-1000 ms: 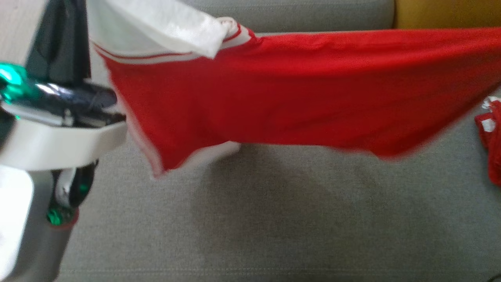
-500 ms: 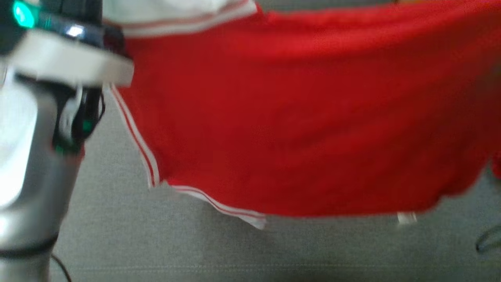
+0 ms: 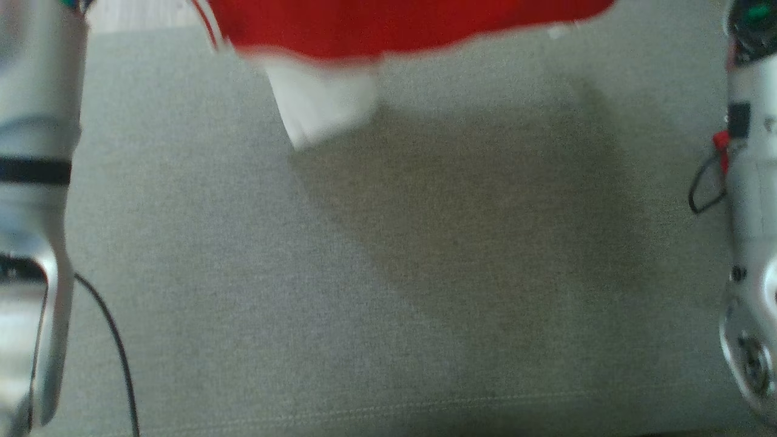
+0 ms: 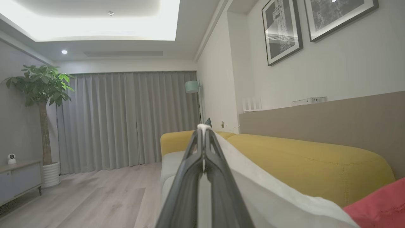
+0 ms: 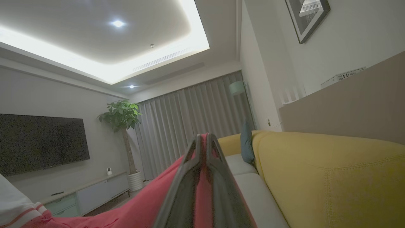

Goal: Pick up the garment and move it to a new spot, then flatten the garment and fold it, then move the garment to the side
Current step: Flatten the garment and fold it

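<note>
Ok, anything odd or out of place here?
Nothing really. The garment hangs over the sofa, pinched by the left gripper and right gripper; its white flap droops below the red hem, as held cloth would.

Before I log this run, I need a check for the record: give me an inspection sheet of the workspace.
Surface: grey sofa seat, with a broad shadow across it.
Job's things: red garment with white trim, hanging above the seat, blurred.
Clutter: nothing seen.
End effectors: left end effector shut on the white edge; right end effector shut on red cloth.
Cables: black cable beside left arm; black loop at right arm.
Surroundings: yellow back cushions, grey curtains, potted plant, television.
</note>
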You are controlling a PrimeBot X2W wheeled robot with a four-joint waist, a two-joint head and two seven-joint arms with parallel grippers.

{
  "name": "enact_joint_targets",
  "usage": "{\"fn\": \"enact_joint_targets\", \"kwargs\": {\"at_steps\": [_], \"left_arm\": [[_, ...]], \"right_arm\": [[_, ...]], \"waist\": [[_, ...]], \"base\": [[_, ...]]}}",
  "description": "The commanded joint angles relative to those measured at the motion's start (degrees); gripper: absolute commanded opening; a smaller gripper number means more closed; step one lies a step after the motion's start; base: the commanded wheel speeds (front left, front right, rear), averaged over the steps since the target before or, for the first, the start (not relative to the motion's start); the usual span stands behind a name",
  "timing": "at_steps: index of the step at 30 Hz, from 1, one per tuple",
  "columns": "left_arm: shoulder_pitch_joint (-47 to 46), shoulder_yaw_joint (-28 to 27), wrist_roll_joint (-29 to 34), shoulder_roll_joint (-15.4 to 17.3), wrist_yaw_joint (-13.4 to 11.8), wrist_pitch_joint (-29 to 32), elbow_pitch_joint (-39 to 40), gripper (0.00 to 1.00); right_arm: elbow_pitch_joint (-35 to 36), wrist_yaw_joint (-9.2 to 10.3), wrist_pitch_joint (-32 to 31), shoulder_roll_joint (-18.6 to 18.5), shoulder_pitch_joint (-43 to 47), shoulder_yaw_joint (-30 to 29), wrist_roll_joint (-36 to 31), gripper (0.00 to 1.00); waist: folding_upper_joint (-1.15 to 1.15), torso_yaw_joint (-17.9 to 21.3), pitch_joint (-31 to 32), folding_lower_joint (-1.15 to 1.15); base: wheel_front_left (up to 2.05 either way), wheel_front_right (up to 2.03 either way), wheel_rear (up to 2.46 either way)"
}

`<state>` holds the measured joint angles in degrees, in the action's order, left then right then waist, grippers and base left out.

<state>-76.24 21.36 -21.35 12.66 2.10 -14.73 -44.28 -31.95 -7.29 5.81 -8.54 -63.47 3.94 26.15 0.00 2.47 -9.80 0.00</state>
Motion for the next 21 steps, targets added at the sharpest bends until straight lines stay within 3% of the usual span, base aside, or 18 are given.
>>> {"fn": "enact_joint_targets", "kwargs": {"at_steps": [1,10,15,21], "left_arm": [[-2.89,-1.61,-0.02,1.54,0.12,-0.18,0.43,0.00],[3.17,-5.84,-2.26,-3.52,1.80,-0.26,-8.97,0.00],[8.29,-7.93,-2.57,-5.19,2.69,-0.26,-11.99,0.00],[13.61,-9.65,-2.50,-6.39,3.68,-0.26,-13.77,0.00]], "right_arm": [[-0.24,-0.20,0.76,1.39,-2.51,1.64,0.25,0.00],[-21.73,-0.20,5.70,2.92,-7.09,10.14,2.47,0.00],[-27.27,-0.20,7.05,3.37,-5.38,13.54,5.39,0.00],[-28.09,-0.20,8.62,2.36,-0.09,16.61,9.15,0.00]], "waist": [[0.00,-0.18,-1.38,0.00],[0.00,-2.13,-9.36,0.00],[0.00,-3.04,-12.36,0.00],[0.00,-4.06,-12.98,0.00]], "base": [[0.00,0.00,0.00],[0.00,0.00,0.00],[0.00,0.00,0.00],[0.00,0.00,0.00]]}}
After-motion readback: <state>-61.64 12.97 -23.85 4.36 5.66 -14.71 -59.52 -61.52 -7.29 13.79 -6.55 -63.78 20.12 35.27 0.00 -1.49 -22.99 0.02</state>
